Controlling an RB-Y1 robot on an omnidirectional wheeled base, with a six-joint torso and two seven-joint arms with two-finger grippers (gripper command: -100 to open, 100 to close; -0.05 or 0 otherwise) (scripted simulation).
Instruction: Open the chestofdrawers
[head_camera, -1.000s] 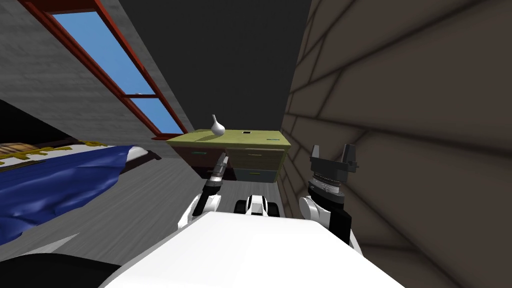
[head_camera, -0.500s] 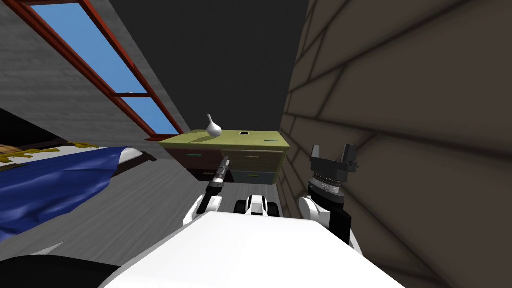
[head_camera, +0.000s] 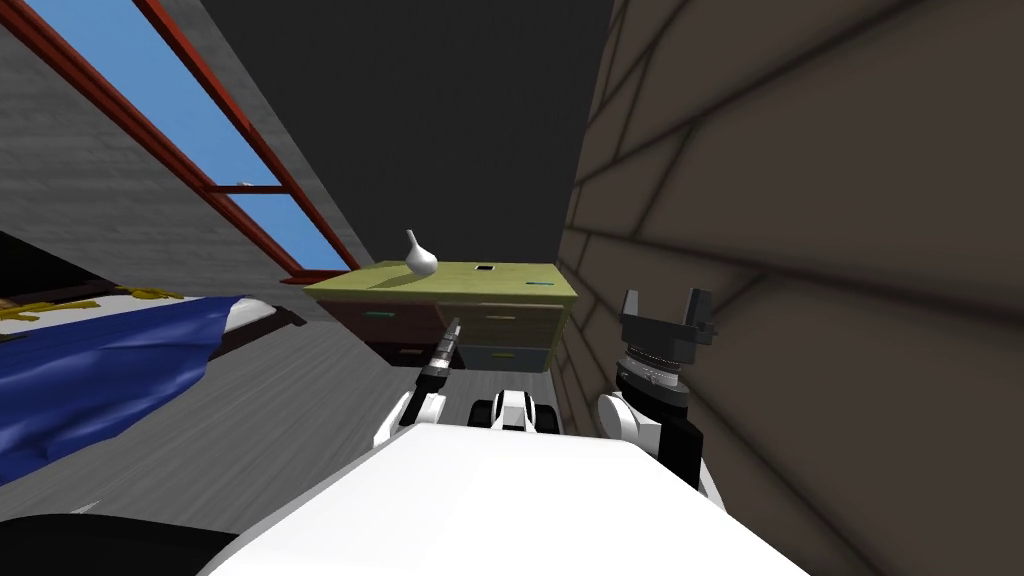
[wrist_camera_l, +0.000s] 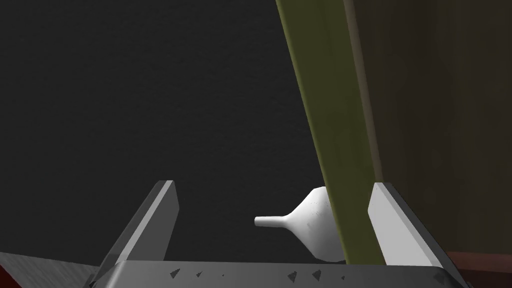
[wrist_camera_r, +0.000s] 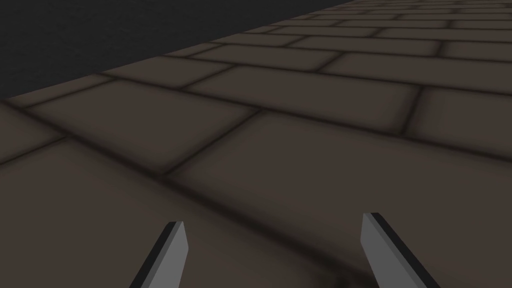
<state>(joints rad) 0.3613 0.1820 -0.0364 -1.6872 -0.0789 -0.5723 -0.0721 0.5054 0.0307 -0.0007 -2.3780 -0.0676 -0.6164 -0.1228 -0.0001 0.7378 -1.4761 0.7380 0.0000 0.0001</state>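
Now at the chest of drawers, both grippers spread

Points the left gripper (head_camera: 452, 330) straight at the chest of drawers (head_camera: 505, 322), blades wide apart and clamped on nothing. Finds the chest just ahead of that gripper, its far side close against the brick wall (head_camera: 800, 250), with the upper right drawer slightly out and the others shut. Cannot tell whether the fingertips touch the front. Shows, from the left wrist, the chest's olive top (wrist_camera_l: 325, 125) edge-on close to one blade, and a white vase (wrist_camera_l: 310, 225) standing on it, framed between the two blades. Holds the right gripper (head_camera: 665, 305) off to the left gripper's right, near the brick wall, blades likewise apart and empty. Leaves a bed (head_camera: 100, 370) with a blue blanket well off to the left gripper's left.
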